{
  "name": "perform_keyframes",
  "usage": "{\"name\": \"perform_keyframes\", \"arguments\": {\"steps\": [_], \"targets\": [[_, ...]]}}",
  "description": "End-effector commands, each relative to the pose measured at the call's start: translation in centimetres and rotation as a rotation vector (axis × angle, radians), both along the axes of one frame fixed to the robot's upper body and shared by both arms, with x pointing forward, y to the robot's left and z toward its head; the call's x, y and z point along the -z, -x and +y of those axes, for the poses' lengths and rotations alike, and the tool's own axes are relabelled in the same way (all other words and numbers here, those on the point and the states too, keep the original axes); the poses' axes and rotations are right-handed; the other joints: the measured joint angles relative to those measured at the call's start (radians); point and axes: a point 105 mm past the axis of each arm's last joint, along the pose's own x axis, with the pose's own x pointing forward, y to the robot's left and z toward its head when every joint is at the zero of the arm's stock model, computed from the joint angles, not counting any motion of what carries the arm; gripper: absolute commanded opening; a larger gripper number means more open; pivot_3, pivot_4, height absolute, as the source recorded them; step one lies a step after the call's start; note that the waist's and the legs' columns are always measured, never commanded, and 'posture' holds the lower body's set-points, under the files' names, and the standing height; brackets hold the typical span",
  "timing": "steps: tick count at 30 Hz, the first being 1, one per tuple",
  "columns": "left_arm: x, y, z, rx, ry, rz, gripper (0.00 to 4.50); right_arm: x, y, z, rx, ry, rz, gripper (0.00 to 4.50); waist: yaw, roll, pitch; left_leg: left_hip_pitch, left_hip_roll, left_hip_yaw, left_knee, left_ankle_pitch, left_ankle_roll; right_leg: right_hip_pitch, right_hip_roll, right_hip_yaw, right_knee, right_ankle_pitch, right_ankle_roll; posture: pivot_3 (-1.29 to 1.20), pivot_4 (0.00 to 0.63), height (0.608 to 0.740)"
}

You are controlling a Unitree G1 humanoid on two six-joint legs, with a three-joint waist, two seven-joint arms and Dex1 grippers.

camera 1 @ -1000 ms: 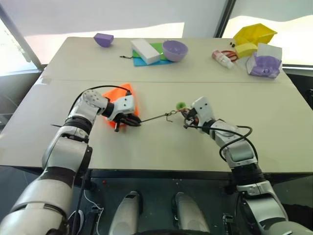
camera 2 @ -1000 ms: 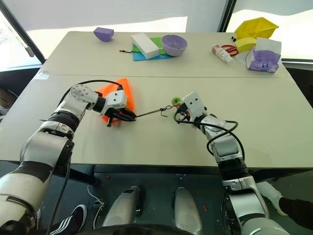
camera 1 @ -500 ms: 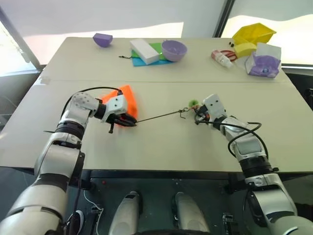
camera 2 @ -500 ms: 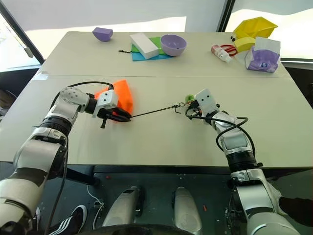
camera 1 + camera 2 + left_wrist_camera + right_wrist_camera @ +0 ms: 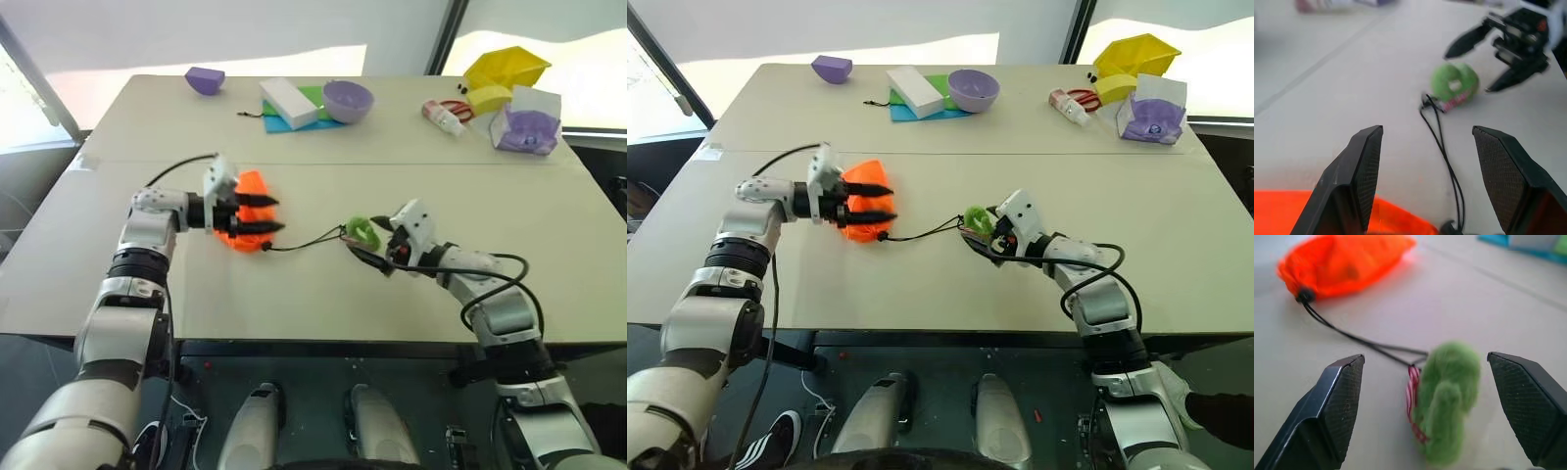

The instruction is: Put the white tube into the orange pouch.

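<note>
The orange pouch [image 5: 245, 240] lies bunched on the near left of the table, its neck drawn together. Its dark cord [image 5: 304, 238] runs slack across the table to the green pom-pom [image 5: 361, 231]. My left gripper [image 5: 277, 215] hovers level just above the pouch, fingers open and holding nothing. My right gripper [image 5: 370, 243] is open right beside the pom-pom, which lies loose between its fingers [image 5: 1332, 401] on the table. In the left wrist view the pom-pom [image 5: 1455, 87] and the right gripper [image 5: 1503, 46] lie ahead of my open fingers [image 5: 1359, 171]. The white tube is in view.
Along the far edge stand a small purple bowl [image 5: 205, 78], a white block [image 5: 290, 102] on a blue-green cloth, a larger purple bowl [image 5: 349, 100], a white bottle with red parts [image 5: 443, 115], a yellow container [image 5: 509, 69] and a purple item in white wrapping [image 5: 529, 127].
Both grippers opened and let go of the cord and pouch neck. The taut cord went slack and the pom-pom dropped to the table. The left gripper rose above the pouch.
</note>
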Motion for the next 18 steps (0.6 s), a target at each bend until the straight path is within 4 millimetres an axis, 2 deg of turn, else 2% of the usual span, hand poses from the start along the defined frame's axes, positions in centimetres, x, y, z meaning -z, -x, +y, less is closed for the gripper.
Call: {"name": "perform_keyframes", "arguments": {"steps": [1, 3, 6, 9, 12, 16, 18], "targets": [[-1.8, -0.2, 2.0, -0.143, 0.099, -0.071, 3.11, -2.6, 0.1, -1.2, 0.027, -0.019, -0.148, 4.22, 0.000, 0.000, 0.000, 0.000, 0.000, 0.000, 0.000, 0.000, 0.000, 0.000, 0.000, 0.000, 0.000, 0.000, 0.000, 0.00, 0.150, 0.740], [-1.0, 0.3, 3.3, -0.209, 0.095, -0.077, 3.11, -2.9, -0.3, -1.8, 0.041, -0.034, -0.147, 4.22, -0.001, 0.000, 0.000, 0.000, 0.000, 0.000, 0.000, 0.000, 0.000, 0.000, 0.000, 0.000, 0.000, 0.000, 0.000, 0.00, 0.150, 0.740], [0.5, 0.7, 6.0, -0.352, 0.049, -0.056, 3.11, -2.4, 1.6, -1.2, -0.078, -0.030, -0.095, 4.22, 0.002, 0.000, 0.000, 0.001, 0.000, 0.000, 0.000, 0.000, 0.000, 0.000, 0.000, 0.000, 0.000, 0.000, 0.000, 0.00, 0.150, 0.740], [0.9, 2.0, 9.2, -0.495, 0.031, -0.080, 3.11, -1.0, 3.6, -1.4, -0.139, 0.027, -0.042, 4.22, 0.004, 0.000, 0.000, 0.000, 0.002, 0.000, -0.001, 0.000, 0.000, 0.000, 0.000, 0.000, 0.000, 0.000, -0.001, 0.00, 0.150, 0.740], [1.7, 3.6, 12.4, -0.656, 0.025, -0.074, 3.11, 0.5, 4.7, -2.3, -0.134, 0.084, -0.002, 4.22, 0.006, 0.000, 0.000, 0.000, 0.004, 0.000, -0.001, 0.000, 0.000, 0.000, -0.001, 0.001, -0.002, 0.000, -0.001, 0.00, 0.150, 0.740], [3.5, 5.9, 14.9, -0.798, 0.016, -0.047, 3.11, 1.9, 4.5, -3.7, -0.082, 0.105, 0.036, 4.22, 0.005, 0.000, 0.000, 0.001, 0.007, 0.001, -0.001, -0.001, 0.000, 0.002, -0.002, 0.003, -0.008, 0.001, -0.010, 0.00, 0.150, 0.740], [4.4, 6.8, 15.8, -0.853, 0.031, -0.023, 3.11, 2.5, 5.3, -3.1, -0.128, 0.096, 0.057, 4.22, 0.008, 0.000, 0.000, 0.001, 0.010, 0.001, -0.001, -0.001, -0.001, 0.004, -0.001, 0.002, -0.013, 0.003, -0.013, 0.00, 0.150, 0.740]]}}
